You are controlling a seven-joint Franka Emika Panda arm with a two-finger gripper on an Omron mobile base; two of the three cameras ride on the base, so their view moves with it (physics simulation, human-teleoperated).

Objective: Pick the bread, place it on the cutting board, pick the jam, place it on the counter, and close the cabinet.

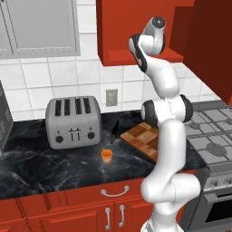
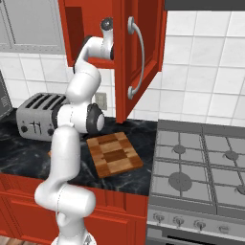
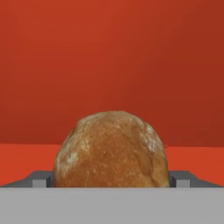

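Hand view: the two dark fingertips (image 3: 41, 179) are showing just at the bottom, one each side of the bread (image 3: 111, 151), w/ the loaf sitting right btwn them, its flanks lying up against both tips; whether the fingers are actually clamping on it or just bracketing it, can't tell from the pics. The bread is lying on the red floor of the cabinet (image 1: 136, 27), w/ the red back wall rising behind it. It's looking round, dome-shaped, golden-brown w/ paler floury patches on the sides & darker mottling on top. In the base views the arm is reaching up & into the cabinet interior, wrist at the lower shelf edge; the gripper itself is hidden inside. The cabinet door (image 2: 143, 52) is standing swung open, its curved silver handle (image 2: 136, 57) facing the right base cam. Nothing else can be made out inside the cabinet. Down below, a small orange cup is standing upright on the counter (image 1: 50, 167), in front of the toaster (image 1: 73, 121) & left of the cutting board (image 2: 114, 154), apart from both. The cutting board is lying flat on the counter btwn toaster & stove (image 2: 201, 167), checkered light/dark wood, w/ nothing on it.
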